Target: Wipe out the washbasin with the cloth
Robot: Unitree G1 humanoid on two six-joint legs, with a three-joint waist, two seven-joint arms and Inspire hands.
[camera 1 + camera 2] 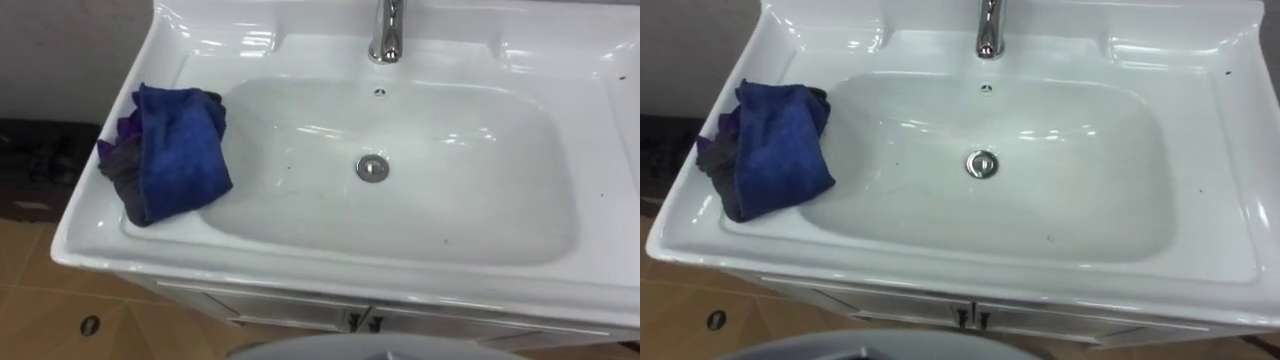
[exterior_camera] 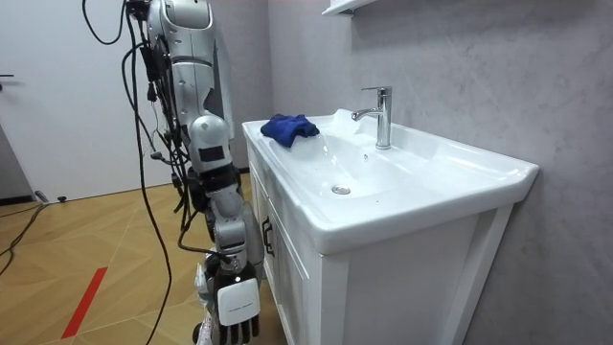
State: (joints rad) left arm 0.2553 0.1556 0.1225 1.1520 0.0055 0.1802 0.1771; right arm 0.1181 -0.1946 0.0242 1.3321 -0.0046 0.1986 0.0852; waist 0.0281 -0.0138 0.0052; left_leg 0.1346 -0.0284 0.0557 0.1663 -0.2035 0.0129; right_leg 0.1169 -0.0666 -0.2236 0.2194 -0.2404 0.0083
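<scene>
A white basin (image 1: pixel 330 268) lies below me, and its bowl has a few small dark specks. A crumpled blue cloth (image 1: pixel 172 150) rests on the left rim, one corner hanging over into the bowl; nothing is touching it. The chrome drain (image 1: pixel 372 167) sits mid-bowl, under the faucet (image 1: pixel 388 30) at the back. In the room view I stand upright at the front of the vanity, with the cloth (image 2: pixel 289 127) at its far end. My right hand (image 2: pixel 233 324) hangs low at my side, beside the cabinet and well below the rim.
The white cabinet (image 1: pixel 300 310) under the basin has small dark door handles (image 1: pixel 360 322). A dark object (image 1: pixel 40 165) sits on the wood floor (image 1: pixel 40 320) to the left. A grey wall (image 2: pixel 479 77) backs the basin, and a shelf edge (image 2: pixel 350 6) juts above it.
</scene>
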